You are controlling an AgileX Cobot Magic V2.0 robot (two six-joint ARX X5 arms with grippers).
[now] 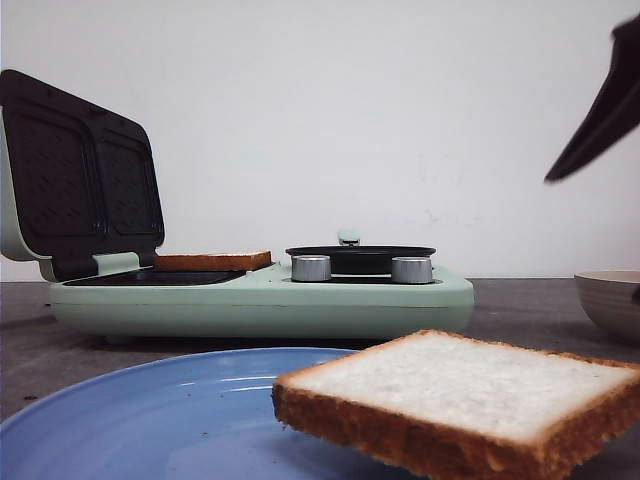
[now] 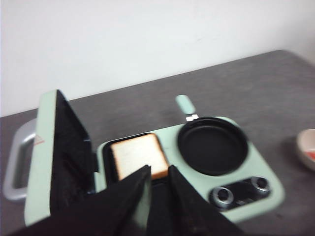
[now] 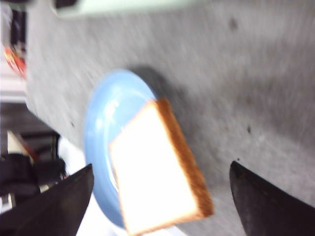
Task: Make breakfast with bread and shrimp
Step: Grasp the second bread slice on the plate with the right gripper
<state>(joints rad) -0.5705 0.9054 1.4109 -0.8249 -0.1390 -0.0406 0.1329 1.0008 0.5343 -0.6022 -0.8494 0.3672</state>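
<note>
One bread slice (image 2: 139, 157) lies flat in the sandwich-maker bay of the mint-green breakfast machine (image 1: 260, 300), lid (image 1: 80, 175) swung up and open. The machine sits toward the far edge of the dark grey counter (image 1: 520, 300). A small black frying pan (image 2: 212, 145) sits on the machine's other half, two silver knobs (image 1: 311, 268) in front of it.

Second bread slice (image 1: 470, 395) rests on the blue plate (image 1: 150, 420) at the counter's near edge, overhanging the rim on one side. Right wrist view confirms this, though it's blurred.

Left gripper (image 2: 158, 179): fingers close together with only a narrow gap, nothing between them, hovering above the machine near the loaded slice, not touching it.

Right gripper (image 3: 160, 196): fingers spread wide and released, above the plate slice, no contact. One black finger (image 1: 600, 110) shows at upper right in the front view.

A beige bowl (image 1: 612, 300) sits near the counter's right edge, contents unclear.
</note>
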